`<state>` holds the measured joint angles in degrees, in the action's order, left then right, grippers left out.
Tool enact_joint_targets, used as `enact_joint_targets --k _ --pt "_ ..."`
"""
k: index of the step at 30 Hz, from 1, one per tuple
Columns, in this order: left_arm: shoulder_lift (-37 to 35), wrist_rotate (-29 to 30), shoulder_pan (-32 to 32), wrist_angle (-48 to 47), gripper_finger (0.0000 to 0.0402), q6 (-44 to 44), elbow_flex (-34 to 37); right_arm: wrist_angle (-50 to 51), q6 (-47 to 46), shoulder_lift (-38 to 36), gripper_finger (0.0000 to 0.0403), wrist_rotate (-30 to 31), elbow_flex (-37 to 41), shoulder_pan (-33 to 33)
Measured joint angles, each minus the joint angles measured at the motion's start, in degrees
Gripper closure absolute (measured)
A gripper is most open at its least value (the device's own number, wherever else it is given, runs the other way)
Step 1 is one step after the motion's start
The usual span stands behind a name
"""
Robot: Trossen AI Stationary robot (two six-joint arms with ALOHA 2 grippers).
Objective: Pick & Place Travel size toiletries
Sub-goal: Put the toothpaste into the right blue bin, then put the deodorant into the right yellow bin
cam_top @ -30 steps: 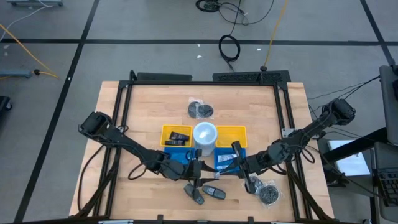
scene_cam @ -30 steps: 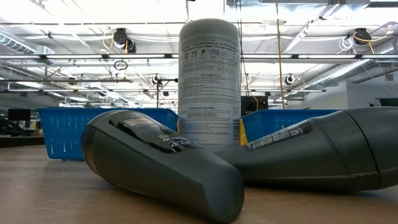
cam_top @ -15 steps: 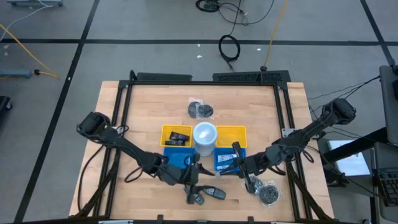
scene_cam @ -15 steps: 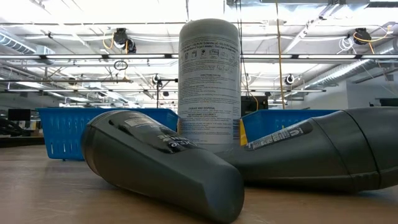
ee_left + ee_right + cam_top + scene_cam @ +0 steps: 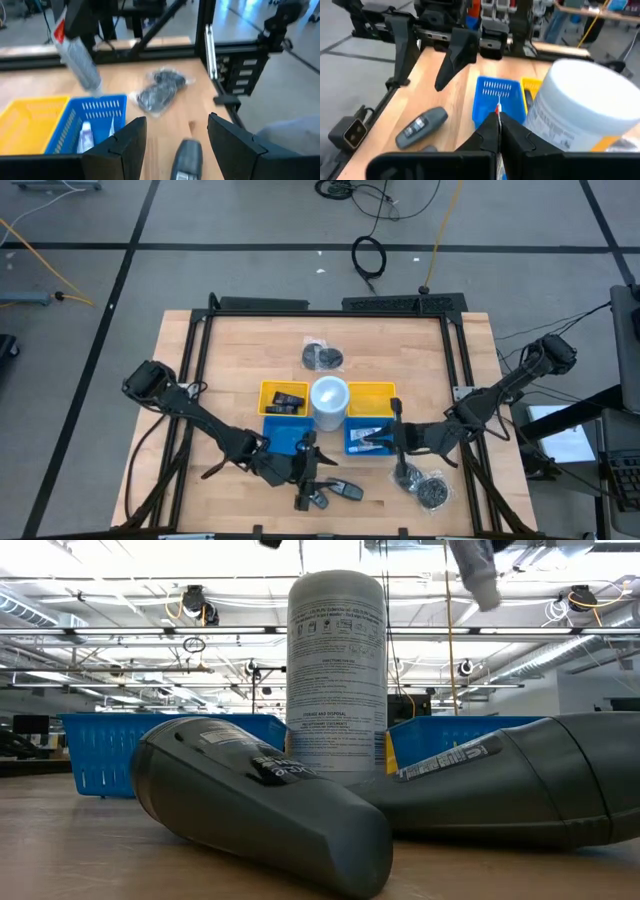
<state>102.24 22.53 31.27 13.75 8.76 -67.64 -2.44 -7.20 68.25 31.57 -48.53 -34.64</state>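
Above the blue basket, at 5 o'clock from the white canister, a toiletry tube is pinched by the right gripper. If released off-centre, the basket may be missed. The left gripper is partly open.

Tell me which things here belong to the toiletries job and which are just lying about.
Job: raised tube, held by the right gripper; second tube, lying in the blue basket.
Lying about: white canister; grey gadgets; bags of metal bits; yellow baskets.
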Motion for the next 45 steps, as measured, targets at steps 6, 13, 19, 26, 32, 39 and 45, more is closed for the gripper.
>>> enact_joint_targets --k 6,13,19,26,32,39,45 --pt "0.0 -0.1 0.0 -2.7 0.0192 2.4 0.0 7.8 -5.2 0.0 0.0403 3.5 0.0 0.0" --pt "0.0 -0.1 0.0 -3.2 0.0192 2.3 0.0 9.4 -10.8 0.0 0.0403 4.9 3.7 0.1" --pt "0.0 -0.1 0.0 -3.2 0.0192 2.3 0.0 8.3 -13.9 0.0 0.0403 6.2 7.1 0.1" --pt "0.0 -0.1 0.0 -3.2 0.0192 2.3 0.0 6.8 -15.2 0.0 0.0403 6.2 9.7 0.1" --pt "0.0 -0.1 0.0 -3.2 0.0192 2.2 0.0 7.0 -18.8 0.0 0.0402 6.3 11.8 0.1" --pt "0.0 -0.1 -0.1 -3.2 0.0192 2.1 0.0 6.9 -19.4 0.0 0.0365 9.2 11.9 0.2" --pt "0.0 -0.1 -0.1 -3.2 0.0192 2.1 0.0 6.7 -19.1 0.0 0.0309 9.2 11.9 0.2"
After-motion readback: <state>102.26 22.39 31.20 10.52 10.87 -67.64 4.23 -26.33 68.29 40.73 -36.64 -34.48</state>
